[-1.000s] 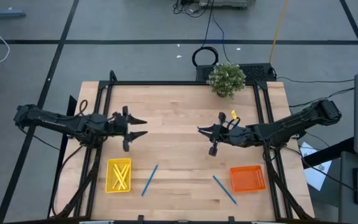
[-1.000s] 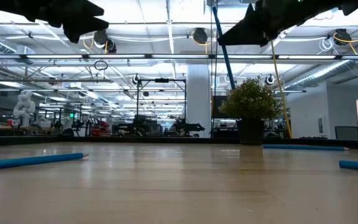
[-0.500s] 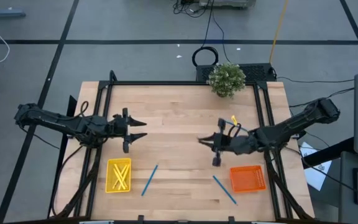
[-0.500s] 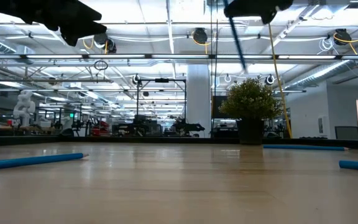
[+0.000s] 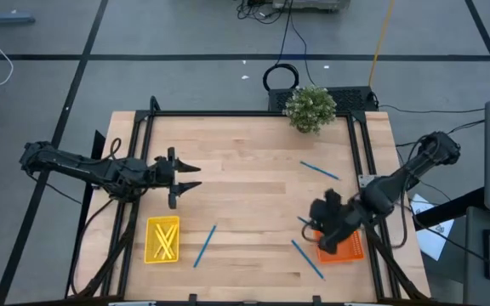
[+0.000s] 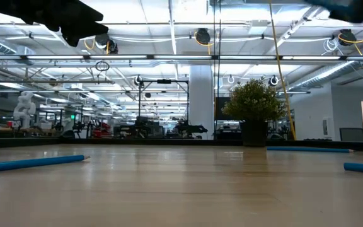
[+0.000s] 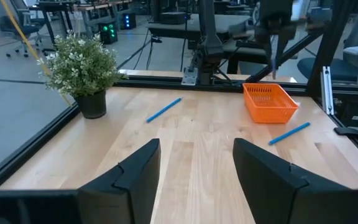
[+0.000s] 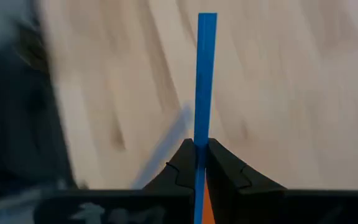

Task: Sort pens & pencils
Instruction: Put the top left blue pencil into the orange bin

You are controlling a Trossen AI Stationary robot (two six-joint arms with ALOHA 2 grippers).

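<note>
I am holding a blue pen (image 8: pixel 205 81) clenched in the right gripper (image 8: pixel 199 163) over the orange basket (image 5: pixel 344 249); releasing off-centre risks it tipping outside. Left gripper (image 7: pixel 194 165) is waiting, fingers spread.

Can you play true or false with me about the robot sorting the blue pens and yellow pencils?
1. The right gripper is shut on a blue pen. True.
2. The yellow basket is empty. False: yellow pencils lie in it.
3. The left gripper is holding a pencil. False: it is open and holds nothing, waiting above the table's left side.
4. A small potted plant stands at the far edge of the table. True.
5. All the pens are already in the orange basket. False: three blue pens lie on the wood, one near the plant, one beside the yellow basket, one beside the orange basket.
</note>
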